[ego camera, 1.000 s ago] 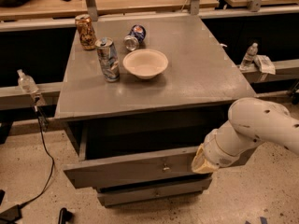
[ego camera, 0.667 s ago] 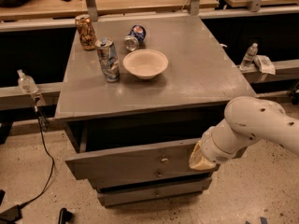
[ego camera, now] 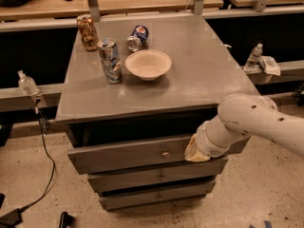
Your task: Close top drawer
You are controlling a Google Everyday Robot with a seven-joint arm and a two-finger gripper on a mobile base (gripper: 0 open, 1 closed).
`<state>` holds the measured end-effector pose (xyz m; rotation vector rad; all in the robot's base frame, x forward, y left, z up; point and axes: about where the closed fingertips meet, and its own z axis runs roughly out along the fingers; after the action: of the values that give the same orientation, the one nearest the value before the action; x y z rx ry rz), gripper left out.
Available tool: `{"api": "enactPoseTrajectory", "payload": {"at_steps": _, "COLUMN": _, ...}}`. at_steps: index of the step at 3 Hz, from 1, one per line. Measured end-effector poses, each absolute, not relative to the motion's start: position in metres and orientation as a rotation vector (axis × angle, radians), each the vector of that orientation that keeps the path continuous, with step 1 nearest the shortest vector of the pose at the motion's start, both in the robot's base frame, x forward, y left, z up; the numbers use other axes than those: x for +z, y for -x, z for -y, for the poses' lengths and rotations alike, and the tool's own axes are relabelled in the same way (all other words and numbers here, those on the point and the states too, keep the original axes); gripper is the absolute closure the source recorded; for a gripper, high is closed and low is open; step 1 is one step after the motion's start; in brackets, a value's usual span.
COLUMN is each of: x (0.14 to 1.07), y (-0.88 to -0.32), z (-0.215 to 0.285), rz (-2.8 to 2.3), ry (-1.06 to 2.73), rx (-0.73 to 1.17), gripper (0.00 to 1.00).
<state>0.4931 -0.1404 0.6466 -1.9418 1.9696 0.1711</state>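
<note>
The top drawer (ego camera: 128, 154) is a wide grey front panel with a small metal knob (ego camera: 165, 153). It stands out only a little from the grey cabinet (ego camera: 190, 87), with a dark gap above it. My gripper (ego camera: 195, 151) is at the end of the white arm and rests against the right part of the drawer front, to the right of the knob. The arm hides little of the gripper.
Two more grey knobbed drawer fronts (ego camera: 159, 177) sit below. On the cabinet top stand a white bowl (ego camera: 148, 64), a silver can (ego camera: 109, 60), a brown can (ego camera: 87, 32) and a blue can lying down (ego camera: 136, 36). A cable (ego camera: 45, 146) runs down the floor at left. Plastic bottles (ego camera: 253, 57) sit on rails either side.
The top drawer has slid inward and is now much less open. My gripper and arm moved with it toward the cabinet.
</note>
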Motion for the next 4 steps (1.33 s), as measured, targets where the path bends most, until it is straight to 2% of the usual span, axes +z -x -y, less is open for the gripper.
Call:
{"api": "enactPoseTrajectory", "payload": {"at_steps": 2, "x": 0.643, "y": -0.529, "z": 0.126, "rz": -1.921, "ry": 1.926, "rx": 0.11, "gripper": 1.0}}
{"api": "enactPoseTrajectory", "payload": {"at_steps": 4, "x": 0.635, "y": -0.524, "z": 0.133, "rz": -1.907, "ry": 1.904, "rx": 0.147, "gripper": 1.0}}
